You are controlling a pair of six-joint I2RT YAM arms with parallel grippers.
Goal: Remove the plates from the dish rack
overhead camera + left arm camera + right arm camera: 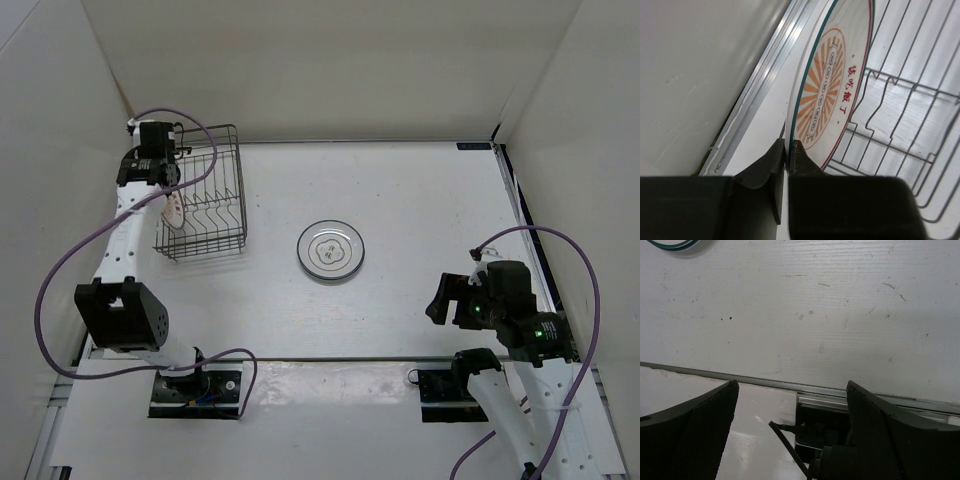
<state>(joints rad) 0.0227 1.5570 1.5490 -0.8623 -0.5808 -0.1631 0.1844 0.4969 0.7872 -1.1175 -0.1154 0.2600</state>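
The dish rack (222,190), a dark wire basket, stands at the table's far left. The orange-tan patterned plate (175,211) stands on edge at the rack's left side. My left gripper (160,176) is above it and shut on its rim. In the left wrist view the fingertips (786,147) pinch the plate (827,85) by its edge, with the rack's wires (900,125) to the right. The clear-greyish plate (331,249) lies flat at the table's middle; its rim shows at the top of the right wrist view (670,244). My right gripper (440,298) is open and empty at the near right, also seen in its wrist view (792,390).
White walls enclose the table on the left, back and right. The rack sits close to the left wall (700,75). A metal strip (330,358) runs along the near edge by the arm bases. Purple cables (60,270) loop beside each arm.
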